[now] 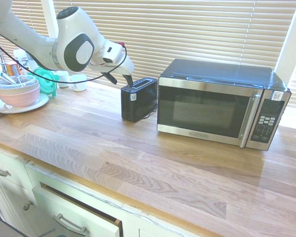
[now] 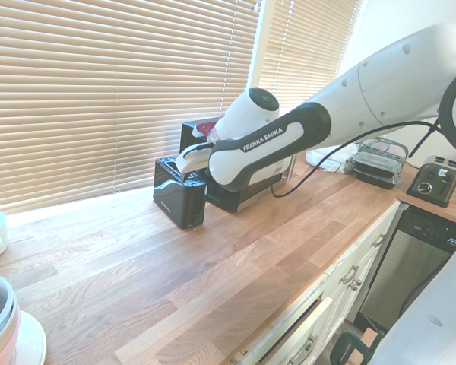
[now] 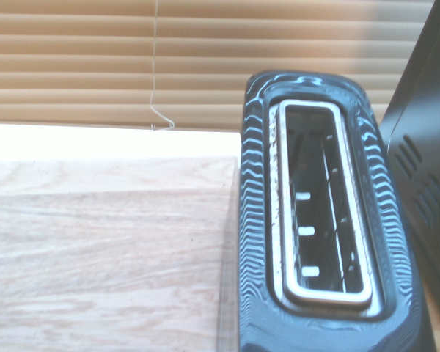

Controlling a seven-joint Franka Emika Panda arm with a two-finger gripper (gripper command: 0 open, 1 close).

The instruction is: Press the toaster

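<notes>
The gripper (image 1: 119, 78) hung with its fingers spread wide and nothing between them, tilted downward over the toaster (image 1: 138, 98). In the first exterior view its two dark fingers showed apart, their tips just above the toaster's top at the end with the white label; whether they touched it could not be told. In the second exterior view the gripper (image 2: 188, 161) was mostly hidden behind the arm's forearm, right over the toaster (image 2: 179, 192).

The toaster stood upright near the back edge of the counter (image 1: 153, 163), close under the blinds (image 1: 187, 29), with its labelled end facing the front edge. Just beside it, on the side away from the arm's base, stood the microwave (image 1: 222, 103), the two very near each other. The wrist view looked down into the toaster (image 3: 323, 213): one long slot with a silver rim, wire guides inside, and the microwave's dark vented side (image 3: 425, 161) next to it.

Toward the counter's far end in the first exterior view sat a pink bowl (image 1: 17, 94) on a plate (image 1: 19, 106), with a green lid (image 1: 45, 81) and two white cups (image 1: 71, 80) near the back edge.
</notes>
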